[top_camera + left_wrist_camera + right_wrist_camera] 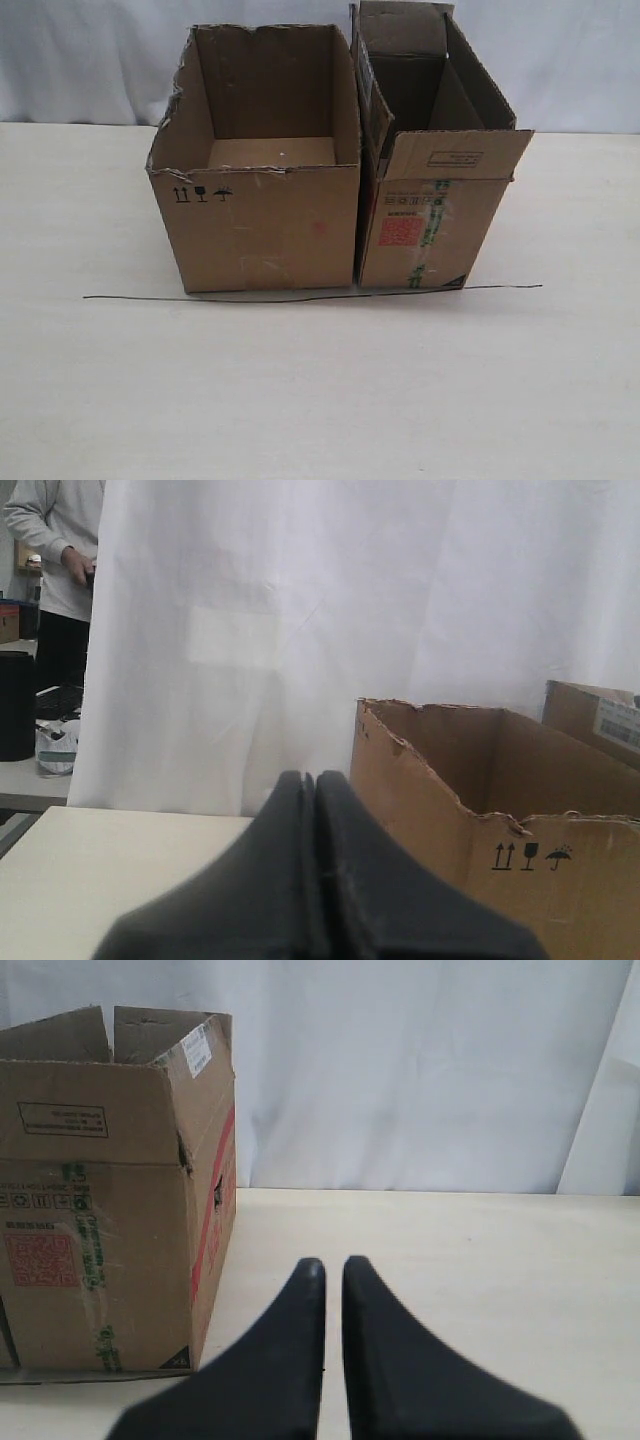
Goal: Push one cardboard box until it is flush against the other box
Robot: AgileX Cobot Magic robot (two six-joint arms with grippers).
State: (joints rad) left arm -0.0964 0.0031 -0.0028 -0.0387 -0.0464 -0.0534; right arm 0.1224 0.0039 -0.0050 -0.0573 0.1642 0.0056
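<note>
Black left gripper: jaws pressed together, empty, held level beside other box, not touching. Right gripper: jaws nearly together with thin slit, empty, well above table, near cardboard box but apart from it. Closed tips likely kept as blunt pusher. Thin dark line runs along box fronts, probably alignment mark. Boxes side by side, walls meeting low, sliver open higher; push looks about done. White curtain behind.
</note>
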